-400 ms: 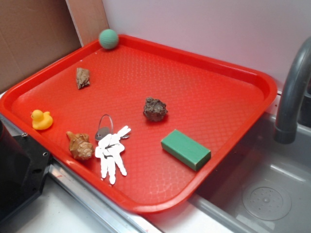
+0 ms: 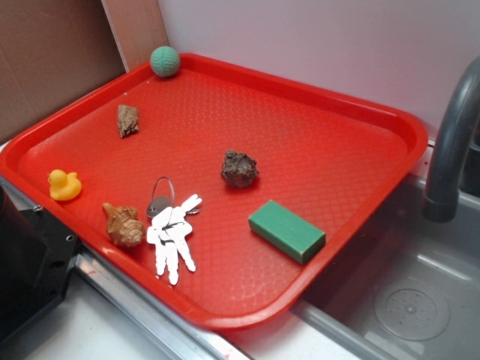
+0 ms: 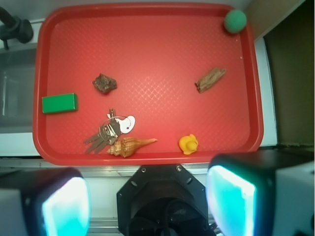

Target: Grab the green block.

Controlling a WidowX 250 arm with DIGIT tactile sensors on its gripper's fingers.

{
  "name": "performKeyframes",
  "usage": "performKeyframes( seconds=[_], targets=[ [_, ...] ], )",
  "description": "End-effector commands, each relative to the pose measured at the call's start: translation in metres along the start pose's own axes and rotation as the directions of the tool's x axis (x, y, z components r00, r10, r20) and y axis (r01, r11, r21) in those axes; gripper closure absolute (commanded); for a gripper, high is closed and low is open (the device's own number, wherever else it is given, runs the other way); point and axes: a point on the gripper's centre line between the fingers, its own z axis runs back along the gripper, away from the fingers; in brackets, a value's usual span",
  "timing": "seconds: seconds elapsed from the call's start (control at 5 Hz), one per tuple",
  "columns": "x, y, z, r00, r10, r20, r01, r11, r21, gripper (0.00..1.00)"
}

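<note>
Wrist view: green block (image 3: 59, 103) – left of frame
Handling: likely light, rigid, smooth – pinch its long sides
Gripper (image 3: 147, 206): wide open, holding nothing

You had, as setting: a pale wall (image 2: 315, 45) behind, a brown board (image 2: 45, 60) at left, a grey sink basin (image 2: 405, 300) with a dark faucet (image 2: 450, 142) at right.

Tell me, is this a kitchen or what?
Probably a toy kitchen set. A grey faucet bends over a sink with a drain, and a red tray of little things sits on the counter beside it.
</note>
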Motion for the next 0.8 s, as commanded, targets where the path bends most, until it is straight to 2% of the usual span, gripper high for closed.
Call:
performKeyframes(
  seconds=[0.0, 0.2, 0.4, 0.6],
  targets=[
    [0.082, -0.06, -0.097, 0.865, -0.502, -0.022, 0.495, 0.843, 0.212, 0.0],
    [0.091, -0.095, -0.137, 0.714, -0.7, 0.002, 0.685, 0.7, 0.2, 0.0],
    [0.076, -0.119, -0.166, 0.52, -0.854, -0.019, 0.847, 0.513, 0.14, 0.0],
    [0.04, -0.131, -0.161, 0.3, -0.954, 0.021, 0.951, 0.301, 0.066, 0.0]
  ],
)
